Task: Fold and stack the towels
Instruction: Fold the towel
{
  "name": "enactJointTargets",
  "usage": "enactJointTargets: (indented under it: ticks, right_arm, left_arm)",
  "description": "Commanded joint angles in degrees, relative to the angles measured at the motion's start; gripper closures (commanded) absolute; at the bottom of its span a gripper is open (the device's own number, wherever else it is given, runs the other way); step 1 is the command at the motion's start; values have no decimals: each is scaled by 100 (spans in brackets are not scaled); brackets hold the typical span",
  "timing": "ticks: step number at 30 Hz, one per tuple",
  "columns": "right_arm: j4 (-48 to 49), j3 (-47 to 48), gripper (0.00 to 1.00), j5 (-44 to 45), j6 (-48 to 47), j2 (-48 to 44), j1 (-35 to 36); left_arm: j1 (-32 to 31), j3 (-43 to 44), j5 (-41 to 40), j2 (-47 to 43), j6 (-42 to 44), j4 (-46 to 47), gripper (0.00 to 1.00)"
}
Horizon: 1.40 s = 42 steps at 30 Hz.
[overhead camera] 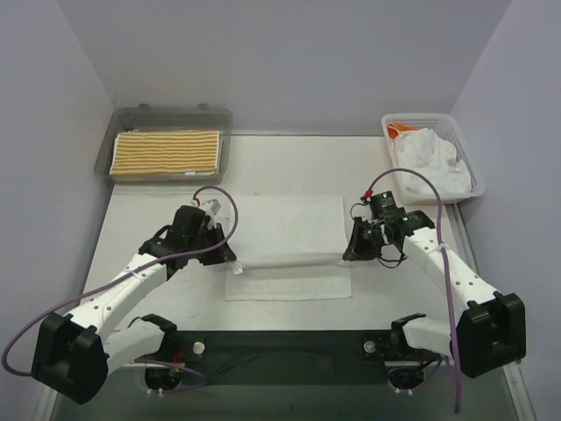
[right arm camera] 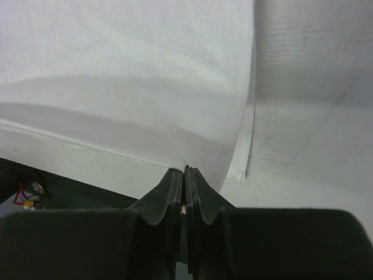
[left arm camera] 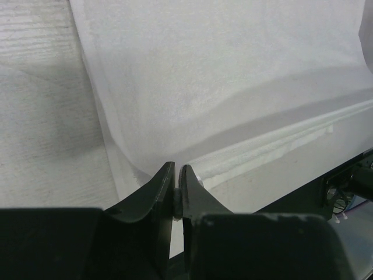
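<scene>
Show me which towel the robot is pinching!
The flat white towel mid-table: the left pincer and right pincer grip it. The yellow-striped towel lies in the tray, the crumpled white towel in the basket.

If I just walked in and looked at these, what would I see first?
Probably the two robot hands, the left gripper and the right gripper, each pinching one side of the white towel in the middle of the table. Next you'd notice the yellow-striped towel lying flat in the grey tray at the far left. The white basket at the far right holds crumpled white towels.
</scene>
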Motion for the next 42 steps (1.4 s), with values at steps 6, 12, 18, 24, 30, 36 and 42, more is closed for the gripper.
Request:
enactJointTargets:
  ticks: [6, 12, 18, 24, 30, 36, 42]
  right_arm:
    - [-1191, -46, 100, 977, -64, -386, -108]
    - [-1086, -503, 100, 1083, 85, -97, -29]
    - [-638, -740, 100, 1021, 226, 782, 243]
    - [-251, -767, 100, 1144, 279, 1477, 296]
    - [-119, -539, 100, 1320, 121, 1960, 78]
    - [-57, 58, 100, 1425, -46, 2391, -249]
    - [-57, 849, 100, 1443, -213, 2769, -425]
  left_arm:
    - [118, -222, -678, -344, 131, -1032, 100]
    - [-58, -495, -546, -160, -193, -988, 100]
    - [-93, -592, -545, 674, -194, -848, 100]
    - [-111, -566, -852, 1545, -97, -549, 100]
    - [47, -338, -1090, 2222, 61, -312, 100]
    - [302, 566, -1284, 2810, 412, -364, 100]
    - [390, 1332, -1258, 3470, 746, -381, 100]
